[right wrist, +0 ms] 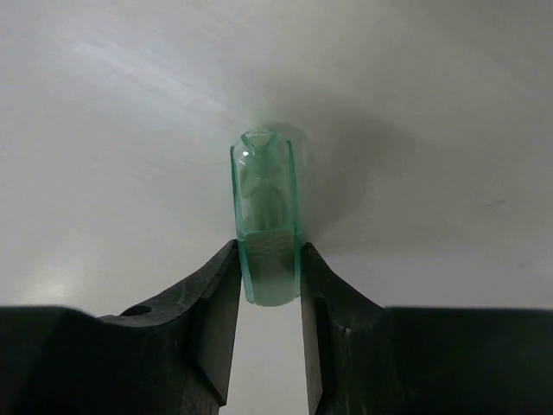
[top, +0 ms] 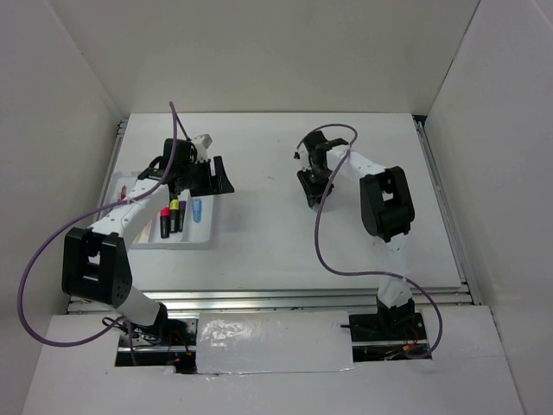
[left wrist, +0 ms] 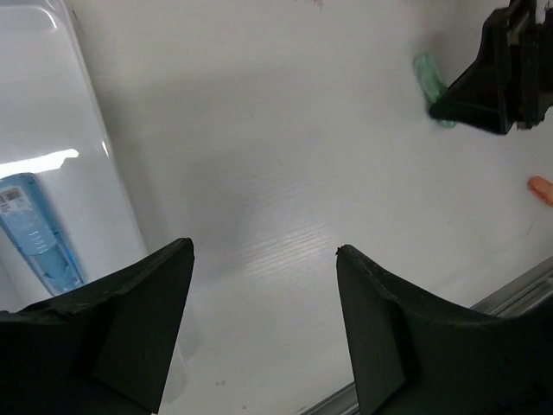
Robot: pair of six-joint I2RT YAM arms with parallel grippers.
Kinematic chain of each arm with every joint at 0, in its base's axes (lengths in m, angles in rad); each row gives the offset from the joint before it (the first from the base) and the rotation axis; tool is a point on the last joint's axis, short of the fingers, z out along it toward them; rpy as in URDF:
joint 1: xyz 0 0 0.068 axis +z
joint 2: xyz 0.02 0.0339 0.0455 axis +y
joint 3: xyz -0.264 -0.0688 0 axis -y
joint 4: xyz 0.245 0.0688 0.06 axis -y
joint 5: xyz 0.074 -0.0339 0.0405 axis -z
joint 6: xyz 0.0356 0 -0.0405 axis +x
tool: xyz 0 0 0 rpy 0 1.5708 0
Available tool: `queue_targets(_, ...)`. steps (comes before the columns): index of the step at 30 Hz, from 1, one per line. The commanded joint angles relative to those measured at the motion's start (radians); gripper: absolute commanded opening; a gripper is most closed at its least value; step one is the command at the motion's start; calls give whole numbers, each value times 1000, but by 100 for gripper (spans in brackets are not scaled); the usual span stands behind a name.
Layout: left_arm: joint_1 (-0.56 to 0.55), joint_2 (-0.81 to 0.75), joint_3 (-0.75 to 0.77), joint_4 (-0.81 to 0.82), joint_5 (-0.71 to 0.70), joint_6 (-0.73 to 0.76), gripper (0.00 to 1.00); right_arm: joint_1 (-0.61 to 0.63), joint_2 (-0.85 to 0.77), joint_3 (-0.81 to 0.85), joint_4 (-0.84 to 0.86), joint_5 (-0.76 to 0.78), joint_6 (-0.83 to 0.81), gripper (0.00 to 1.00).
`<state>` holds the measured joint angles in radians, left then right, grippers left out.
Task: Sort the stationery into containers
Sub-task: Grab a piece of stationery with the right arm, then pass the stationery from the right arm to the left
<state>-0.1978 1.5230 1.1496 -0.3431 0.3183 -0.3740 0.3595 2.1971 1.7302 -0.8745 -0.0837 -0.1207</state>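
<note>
In the overhead view, the right pincer (top: 311, 192) is seen low over the surface (top: 259, 229), right of centre. What it grips is hidden under it here. The tray (top: 197, 237) lies well apart from it, toward the left of the frame, with a pink pen (top: 164, 213) and others already laid in its long slots. The left pincer (top: 207, 177) hangs at the tray's upper right corner, so the left arm is the nearer one to the tray, while the right arm is the one at the marker.

In the left wrist view, the left pincer (left wrist: 263, 251) is shown spread wide with nothing between its jaws. The tray wall (left wrist: 95, 130) runs down the left of the frame, and a blue pen (left wrist: 39, 229) lies in a slot beside it. The green marker (left wrist: 428, 76) is seen at the upper right, at the tip of the right pincer (left wrist: 471, 93). An orange piece (left wrist: 540, 190) lies apart at the right edge.

In the right wrist view, the right pincer (right wrist: 270, 259) is seen pinching the green marker (right wrist: 268, 194) across its width near the lower end. The marker's long axis points straight away from the jaws, toward the top of the frame. Whether its far end rests on the surface cannot be told. The coming move is judged to be a carry leftward across the overhead frame, with the marker turned to match the slots.
</note>
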Motion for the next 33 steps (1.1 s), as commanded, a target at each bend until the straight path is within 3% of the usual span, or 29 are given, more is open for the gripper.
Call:
queue_targets(1,9,-37,-24,99,97,-139,79,18,-129,-49,11,-209,4,0)
queue_targets(4,5,-34,-34,159,139,-241,80,67,-247,-86,81,-313,52,0)
queue_targets(10,-51,3,-8,170,140,-275,82,166,-281,-29,106,-422,174,0)
queue_targets(20,-121,42,-4,188,153,-293,80,294,-272,25,97,-401,199,0)
queue_targets(26,-146,43,-73,234,189,-313,55,299,-287,46,101,-378,214,0)
queue_targets(29,-146,45,-80,234,196,-321,25,300,-289,48,101,-366,217,0)
queue_targets(33,-130,43,-82,234,211,-330,8,295,-293,54,103,-357,216,3)
